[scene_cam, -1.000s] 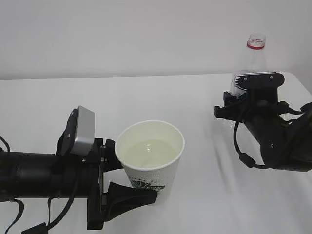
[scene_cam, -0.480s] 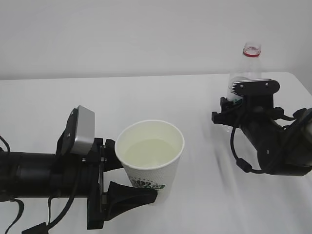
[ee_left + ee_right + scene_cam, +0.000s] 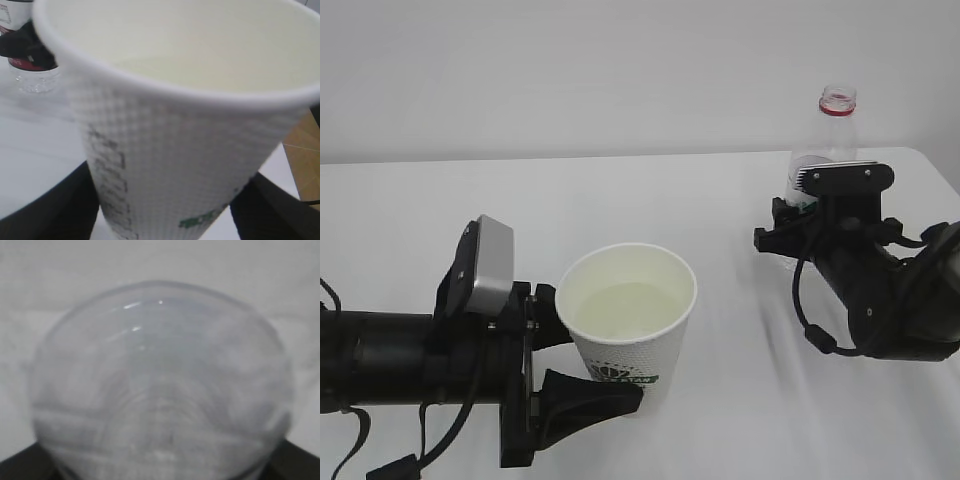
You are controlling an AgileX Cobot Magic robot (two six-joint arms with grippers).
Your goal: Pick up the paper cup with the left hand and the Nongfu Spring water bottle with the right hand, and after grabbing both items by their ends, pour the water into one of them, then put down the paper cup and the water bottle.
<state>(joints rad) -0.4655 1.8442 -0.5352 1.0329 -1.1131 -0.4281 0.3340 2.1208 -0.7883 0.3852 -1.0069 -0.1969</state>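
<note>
The cup [image 3: 629, 322] stands upright at the front of the white surface [image 3: 620, 200], left of centre, its rim open and its cream inside holding a shallow pool of water [image 3: 625, 305]. The left claw [image 3: 582, 368] is closed on its lower half: one black finger runs along the near side by the green logo, the other sits behind the cup's left wall. In the left wrist view the cup [image 3: 180, 125] fills the picture, with dark fingers [image 3: 47, 210] at both lower corners and green print low on its dimpled wall.

The bottle [image 3: 825, 140] stands upright at the far right, uncapped, its red neck ring showing at the top. The right claw [image 3: 800, 225] grips its lower body, so the label is mostly hidden behind the black camera box. The right wrist view shows only the clear rounded bottle [image 3: 160, 385], blurred and very close, between dark finger edges at the bottom corners. Cup and bottle are well apart.
</note>
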